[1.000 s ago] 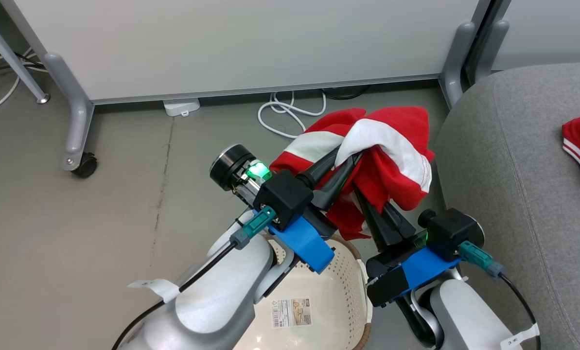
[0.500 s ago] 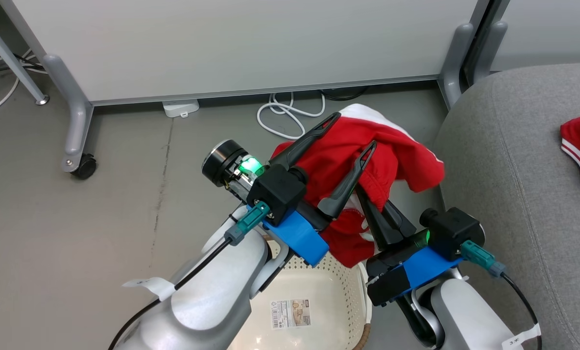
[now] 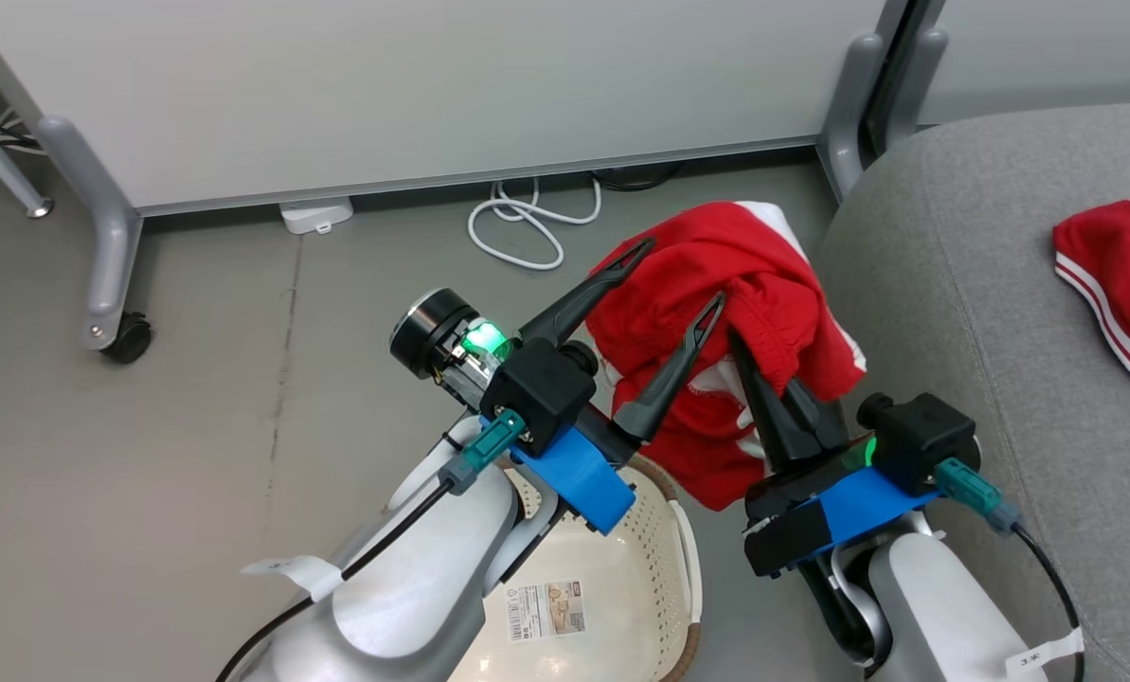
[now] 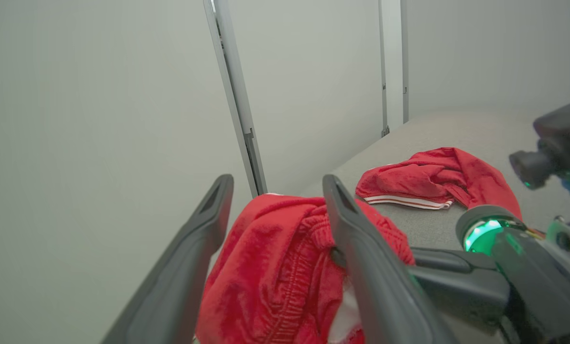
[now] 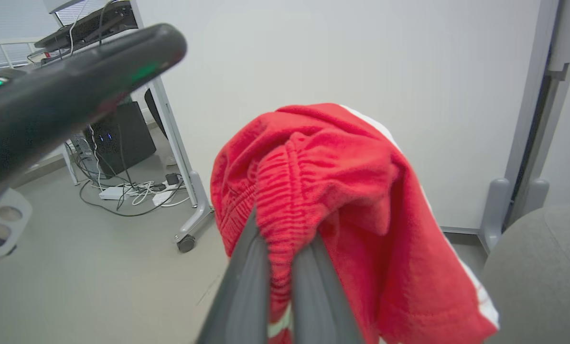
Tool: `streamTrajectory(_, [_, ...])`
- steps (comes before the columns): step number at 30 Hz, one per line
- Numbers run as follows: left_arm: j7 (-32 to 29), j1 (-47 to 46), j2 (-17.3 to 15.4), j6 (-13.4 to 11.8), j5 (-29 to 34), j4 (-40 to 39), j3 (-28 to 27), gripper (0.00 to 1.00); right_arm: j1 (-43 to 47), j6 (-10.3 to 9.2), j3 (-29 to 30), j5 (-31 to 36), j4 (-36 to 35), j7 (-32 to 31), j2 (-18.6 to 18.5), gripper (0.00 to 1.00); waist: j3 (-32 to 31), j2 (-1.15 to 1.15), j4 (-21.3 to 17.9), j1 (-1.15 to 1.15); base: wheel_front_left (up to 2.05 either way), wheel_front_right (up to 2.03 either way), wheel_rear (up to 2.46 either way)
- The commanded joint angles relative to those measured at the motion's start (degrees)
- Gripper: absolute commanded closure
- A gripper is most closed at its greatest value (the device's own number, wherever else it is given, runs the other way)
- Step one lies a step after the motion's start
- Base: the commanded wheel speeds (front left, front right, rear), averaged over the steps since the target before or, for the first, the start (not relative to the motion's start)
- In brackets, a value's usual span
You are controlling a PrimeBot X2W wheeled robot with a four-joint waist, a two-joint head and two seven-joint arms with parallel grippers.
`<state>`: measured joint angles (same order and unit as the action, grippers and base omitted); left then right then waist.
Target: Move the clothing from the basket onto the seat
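Right gripper (image 3: 746, 352): 2 fingers pressed together, pinching a red garment (image 3: 716, 256) by its gathered elastic band. The cloth bunches over the fingertips and hangs free above the floor (image 3: 195, 379), between the basket (image 3: 684, 530) and the sofa (image 3: 953, 284), just beside the sofa's rounded edge.

Left gripper (image 3: 680, 275): fingers spread wide beside the same cloth, clamping nothing; contact cannot be told.

Basket sits on the floor beneath both arms, label sticker (image 3: 547, 611) showing on its bottom.

A 2nd red garment (image 3: 1109, 265), white-striped, lies on the sofa cushion, well apart from the 1st.

White cable (image 3: 517, 223) is coiled by the partition panel (image 3: 432, 85).
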<state>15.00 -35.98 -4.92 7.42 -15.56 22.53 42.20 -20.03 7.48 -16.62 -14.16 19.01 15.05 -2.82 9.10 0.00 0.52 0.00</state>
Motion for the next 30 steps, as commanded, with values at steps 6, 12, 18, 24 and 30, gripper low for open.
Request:
streamTrajectory(6, [0.27,1.05,-0.65,0.05,0.28,0.0,0.93,0.0,0.43,0.03,3.33,1.6,-0.99,0.19,-0.12,1.0,0.87,0.0,-3.52,0.0,0.0,0.0,0.0])
streamTrajectory(12, [0.27,0.71,-1.17,0.05,0.28,0.21,2.21,0.0,1.0,0.03,6.77,3.06,-2.43,0.19,-0.11,1.0,1.86,0.0,-7.55,0.0,0.0,0.0,0.0])
streamTrajectory(18, [0.27,-0.06,-1.61,0.06,0.12,0.51,4.2,0.0,1.94,0.03,10.11,4.13,-3.75,0.19,-0.09,1.0,2.79,0.0,-11.4,0.0,0.0,0.0,0.0])
streamTrajectory(24, [0.27,-0.54,-1.89,0.06,-0.46,0.86,6.39,0.0,3.56,0.03,13.63,4.69,-5.24,0.2,-0.09,1.0,3.68,0.0,-14.99,0.0,0.0,0.0,0.0])
streamTrajectory(30, [0.27,-1.16,-1.9,0.06,-0.92,1.05,8.02,0.0,5.5,0.03,16.35,5.17,-6.67,0.19,-0.08,1.0,4.71,0.0,-17.62,0.0,0.0,0.0,0.0])
